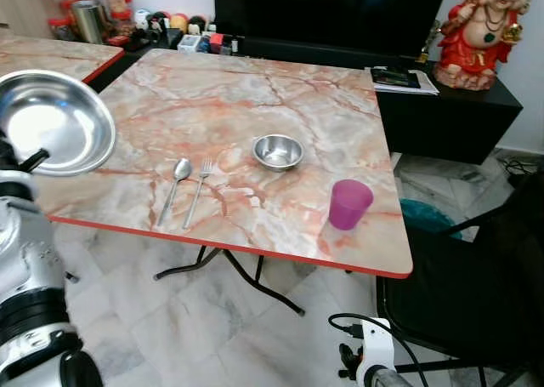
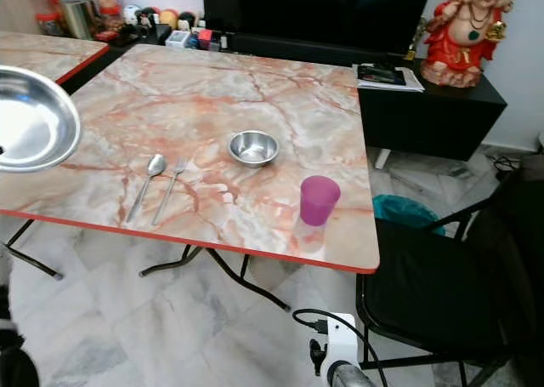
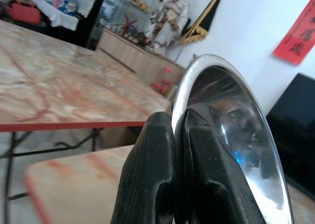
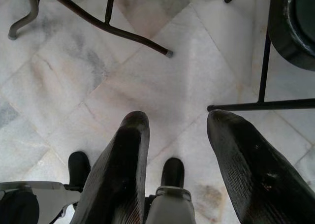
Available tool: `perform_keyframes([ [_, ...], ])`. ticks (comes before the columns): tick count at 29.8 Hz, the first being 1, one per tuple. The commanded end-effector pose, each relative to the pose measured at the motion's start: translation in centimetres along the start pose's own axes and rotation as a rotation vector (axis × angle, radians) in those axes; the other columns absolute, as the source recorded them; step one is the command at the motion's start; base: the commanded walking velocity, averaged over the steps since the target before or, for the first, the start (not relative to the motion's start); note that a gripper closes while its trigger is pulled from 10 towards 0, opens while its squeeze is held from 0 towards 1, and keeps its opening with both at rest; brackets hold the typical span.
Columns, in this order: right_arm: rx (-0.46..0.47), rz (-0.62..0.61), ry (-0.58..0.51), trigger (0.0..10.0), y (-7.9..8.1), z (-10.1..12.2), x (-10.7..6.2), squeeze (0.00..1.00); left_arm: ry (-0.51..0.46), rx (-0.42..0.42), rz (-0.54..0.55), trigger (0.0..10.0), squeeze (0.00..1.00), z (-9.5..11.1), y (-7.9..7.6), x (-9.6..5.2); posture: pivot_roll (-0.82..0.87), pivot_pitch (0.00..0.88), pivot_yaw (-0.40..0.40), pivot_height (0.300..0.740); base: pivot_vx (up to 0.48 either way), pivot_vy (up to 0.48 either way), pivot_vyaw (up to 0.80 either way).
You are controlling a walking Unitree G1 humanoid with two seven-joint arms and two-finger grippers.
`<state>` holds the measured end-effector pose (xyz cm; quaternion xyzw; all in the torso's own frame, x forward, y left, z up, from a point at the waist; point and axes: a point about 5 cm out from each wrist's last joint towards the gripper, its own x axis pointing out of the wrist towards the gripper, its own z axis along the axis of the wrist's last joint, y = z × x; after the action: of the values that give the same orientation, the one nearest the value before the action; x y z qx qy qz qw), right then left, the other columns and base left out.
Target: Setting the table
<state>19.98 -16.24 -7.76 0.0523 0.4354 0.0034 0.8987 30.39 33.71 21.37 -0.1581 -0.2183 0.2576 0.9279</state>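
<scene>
My left gripper (image 3: 178, 123) is shut on the rim of a large steel plate (image 1: 49, 121), held over the left edge of the marble table (image 1: 255, 89). On the table lie a spoon (image 1: 174, 187) and a fork (image 1: 198, 190) side by side. A small steel bowl (image 1: 278, 151) stands to their right. A purple cup (image 1: 349, 203) stands near the table's front right corner. My right gripper (image 4: 177, 123) hangs open over the floor, nothing between its fingers.
A black chair (image 1: 476, 293) stands at the table's right. A black cabinet (image 1: 450, 106) with a red figurine (image 1: 480, 30) and a TV sits behind. Jars and bottles (image 1: 93, 13) crowd the back left. A second table (image 1: 51, 55) adjoins at left.
</scene>
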Motion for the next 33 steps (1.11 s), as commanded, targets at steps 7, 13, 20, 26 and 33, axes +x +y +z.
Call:
perform_keyframes([
  [7, 0.005, -0.007, -0.012, 10.0, -0.2, 0.2, 0.0, 0.0, 0.073, 0.019, -0.046, 10.0, 0.0, -2.8, -2.1, -2.1, 0.06, 0.0, -0.064, 0.74, 0.0, 0.0, 0.0],
  [13, 0.004, -0.018, -0.007, 10.0, -0.7, -0.1, -0.1, 0.0, -0.1, 0.21, 0.29, 10.0, 0.0, 0.2, 3.2, -1.9, 0.06, 0.0, -0.069, 0.74, 0.0, 0.0, 0.0],
  [20, 0.004, -0.022, -0.002, 10.0, -0.8, -0.3, -0.2, 0.0, -0.156, 0.478, 0.621, 10.0, 0.0, 2.0, 9.1, -4.2, 0.07, 0.0, -0.07, 0.74, 0.0, 0.0, 0.0],
  [26, 0.006, -0.016, -0.001, 10.0, -0.5, -0.3, -0.1, 0.0, -0.039, 0.733, 0.861, 10.0, 0.0, 0.5, 14.3, -7.7, 0.07, 0.0, -0.064, 0.74, 0.0, 0.0, 0.0],
  [33, 0.009, -0.011, 0.005, 10.0, -0.2, -0.5, -0.1, 0.0, 0.622, 0.574, 0.708, 10.0, 0.0, -9.1, 16.2, -12.0, 0.08, 0.0, -0.06, 0.74, 0.0, 0.0, 0.0],
])
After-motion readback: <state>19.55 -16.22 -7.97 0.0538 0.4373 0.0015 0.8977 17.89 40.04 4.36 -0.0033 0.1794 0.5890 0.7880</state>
